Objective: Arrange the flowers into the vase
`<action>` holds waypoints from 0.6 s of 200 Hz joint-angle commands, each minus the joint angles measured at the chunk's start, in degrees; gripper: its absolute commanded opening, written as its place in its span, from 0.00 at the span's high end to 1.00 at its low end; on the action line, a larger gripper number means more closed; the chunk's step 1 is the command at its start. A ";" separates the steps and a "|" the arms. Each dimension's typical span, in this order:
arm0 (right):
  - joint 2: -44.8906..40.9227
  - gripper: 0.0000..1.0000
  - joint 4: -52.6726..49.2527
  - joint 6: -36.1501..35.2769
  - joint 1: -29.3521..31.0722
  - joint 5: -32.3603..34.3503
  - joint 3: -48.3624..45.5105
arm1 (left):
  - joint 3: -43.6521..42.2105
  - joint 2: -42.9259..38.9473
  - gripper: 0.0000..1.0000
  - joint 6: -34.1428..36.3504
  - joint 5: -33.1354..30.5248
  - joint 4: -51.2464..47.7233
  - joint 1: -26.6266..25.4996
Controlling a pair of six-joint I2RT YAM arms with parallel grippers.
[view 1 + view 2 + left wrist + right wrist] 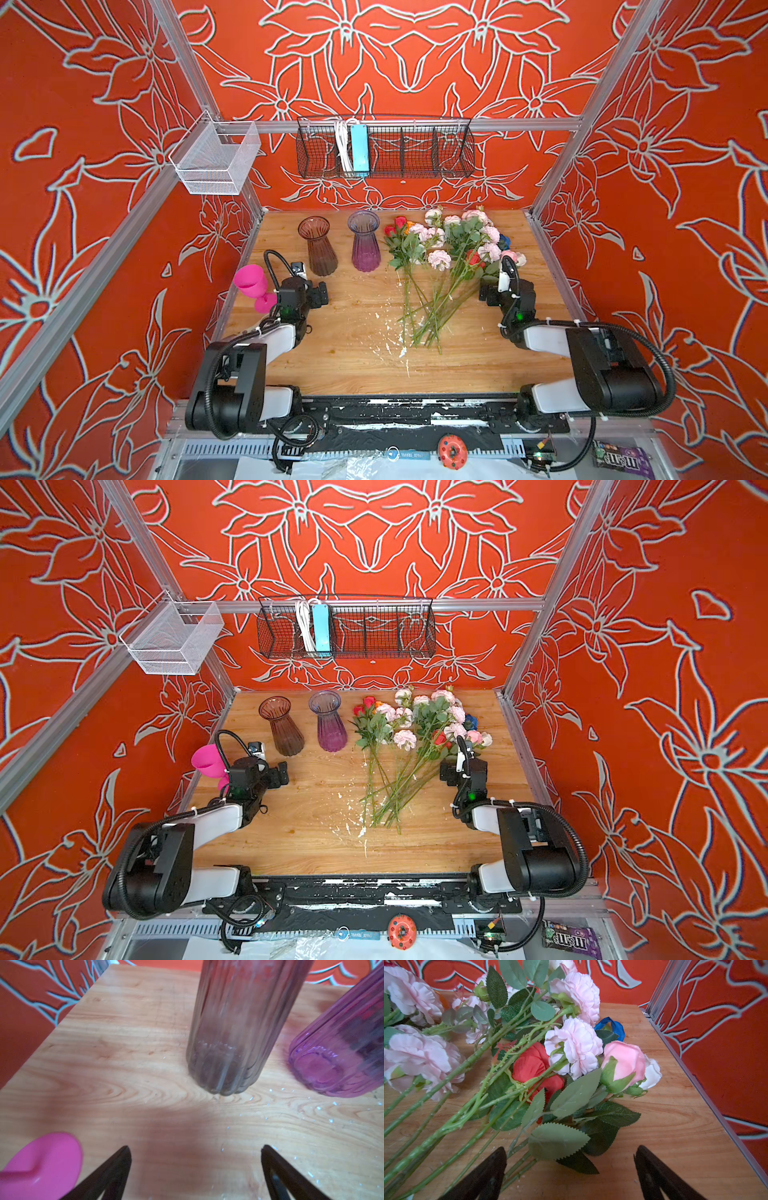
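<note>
Both claws are spread wide, holding nothing. The flowers (571, 1053) lie heaped just ahead of the right claw (571, 1151), with the table (675, 1126) edge and its metal rail (695, 1076) close alongside. Ahead of the left claw (195, 1147) stand a brown vase (234, 1028) and a purple vase (340, 1053), bare wood between. A pink goblet (41, 1163) sits just beside it. Beyond the table's near edge, a candy bag (615, 459) reads "m&m's".
</note>
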 commanded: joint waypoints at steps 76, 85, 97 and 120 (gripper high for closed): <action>-15.58 0.02 -78.72 31.91 1.57 7.06 38.33 | 21.03 -37.55 0.03 -36.59 -9.70 -53.89 -0.21; -16.70 0.02 -77.64 34.12 0.73 1.88 37.77 | 20.68 -40.68 0.03 -35.63 -8.58 -53.50 -0.22; -18.30 0.13 -74.67 32.66 0.55 -7.12 37.55 | 18.09 -45.16 0.03 -35.49 -11.01 -49.39 -0.24; -18.72 0.28 -78.47 34.11 1.08 -12.18 41.88 | 17.03 -47.97 0.03 -36.15 -9.21 -42.96 -0.11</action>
